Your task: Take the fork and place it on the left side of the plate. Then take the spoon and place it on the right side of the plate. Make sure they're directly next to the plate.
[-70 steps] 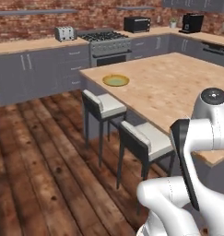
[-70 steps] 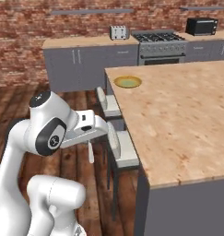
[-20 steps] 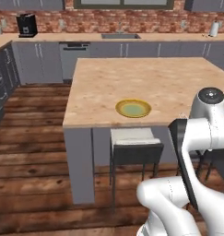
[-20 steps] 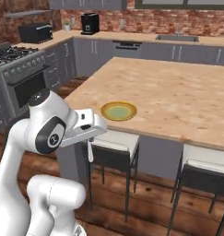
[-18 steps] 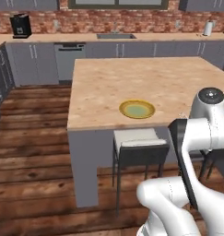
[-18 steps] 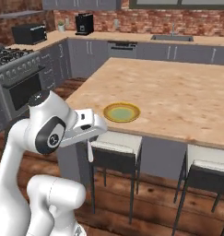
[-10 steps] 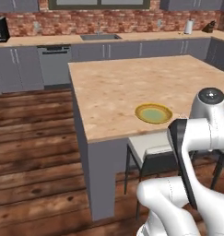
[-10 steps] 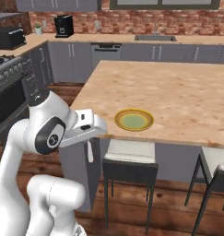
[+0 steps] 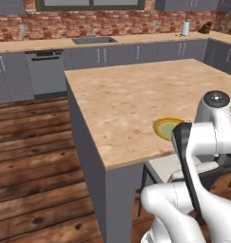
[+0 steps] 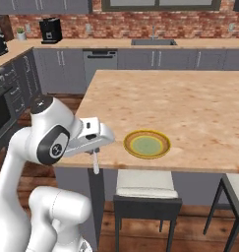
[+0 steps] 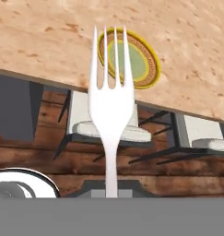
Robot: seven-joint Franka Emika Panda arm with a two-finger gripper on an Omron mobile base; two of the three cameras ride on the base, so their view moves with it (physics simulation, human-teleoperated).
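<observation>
Hand view shows it plainest: the small thin white fork [image 11: 110, 99] stands straight up out of the bottom of the picture, tines pointing away from the hand, its handle running down to where the jaws sit, so I judge the two-finger gripper [image 10: 95, 156] to be clamped tight on the fork's handle. Beyond the tines lies the round shallow plate with its yellow-gold, brown-edged rim and pale green centre [image 11: 151, 73], resting near the edge of the pale wooden island counter [image 11: 49, 41]. From the right base view, the white arm holds the hand out just short of that counter edge, with the fork hanging down as a thin pale sliver [image 10: 95, 163] below it, over the gap in front of the island and not yet above the wood. The plate [image 10: 146, 144] sits to the right of the hand there, near but apart from it, and a grey-framed stool with a pale seat [image 10: 146, 189] stands tucked under the counter below the plate. In the left base view the plate [image 9: 163, 126] peeks out from behind the robot's own forearm. As I read it, the fork has been picked up but not set down, so the first half is only partway done; it must be brought over the counter and laid directly beside the plate's left side. I can't spot the spoon anywhere, so the whole second half remains.
</observation>
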